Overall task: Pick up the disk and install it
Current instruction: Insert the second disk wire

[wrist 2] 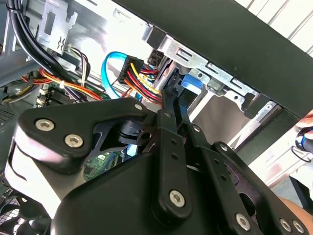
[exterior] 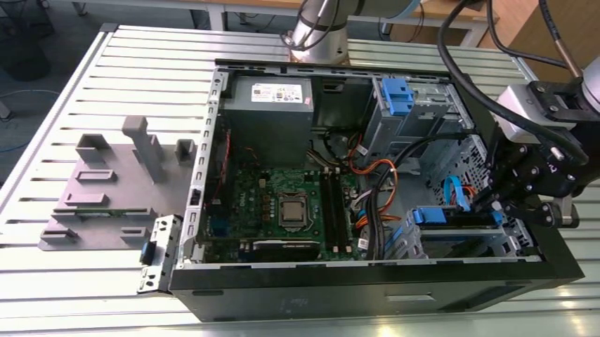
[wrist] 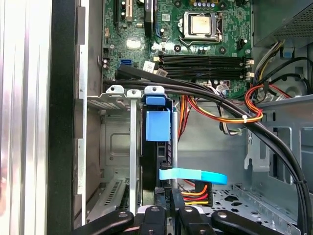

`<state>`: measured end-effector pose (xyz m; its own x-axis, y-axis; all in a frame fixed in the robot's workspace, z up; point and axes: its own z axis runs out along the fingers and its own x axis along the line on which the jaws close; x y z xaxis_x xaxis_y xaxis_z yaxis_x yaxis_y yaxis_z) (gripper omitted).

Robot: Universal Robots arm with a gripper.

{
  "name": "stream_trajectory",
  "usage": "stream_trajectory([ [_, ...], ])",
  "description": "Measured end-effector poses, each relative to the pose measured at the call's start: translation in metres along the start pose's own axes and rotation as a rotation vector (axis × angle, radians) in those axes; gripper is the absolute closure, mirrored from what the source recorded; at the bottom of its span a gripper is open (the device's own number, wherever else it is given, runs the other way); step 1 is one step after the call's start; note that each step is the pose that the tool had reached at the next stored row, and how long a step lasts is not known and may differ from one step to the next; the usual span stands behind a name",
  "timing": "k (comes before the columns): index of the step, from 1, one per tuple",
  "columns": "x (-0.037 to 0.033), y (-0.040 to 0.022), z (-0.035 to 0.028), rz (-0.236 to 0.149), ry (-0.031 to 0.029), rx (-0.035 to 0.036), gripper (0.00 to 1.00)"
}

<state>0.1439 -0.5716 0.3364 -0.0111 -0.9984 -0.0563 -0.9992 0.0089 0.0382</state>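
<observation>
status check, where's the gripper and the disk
Gripper down at the drive bay, at the case's front corner. Disk standing on edge in the bay slot. Cables close alongside.

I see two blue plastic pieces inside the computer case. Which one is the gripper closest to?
The lower blue piece, at the drive cage near the case's front edge, right beside the gripper. The other blue piece sits farther back beside the power supply.

An open black computer case [exterior: 375, 291] lies on a slatted metal table [exterior: 140, 70]. Inside it, a green motherboard [exterior: 281, 203] sits at centre, with a grey power supply [exterior: 272, 105] at its 12 o'clock. A grey slotted plastic stand [exterior: 112, 182] rests at the case's 9 o'clock.
</observation>
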Motion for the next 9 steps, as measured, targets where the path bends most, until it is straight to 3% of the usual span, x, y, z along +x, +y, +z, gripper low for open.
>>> stream_trajectory([
  [9, 0.0001, 0.0011, 0.0019, 0.0, 0.0018, 0.0, 0.84],
])
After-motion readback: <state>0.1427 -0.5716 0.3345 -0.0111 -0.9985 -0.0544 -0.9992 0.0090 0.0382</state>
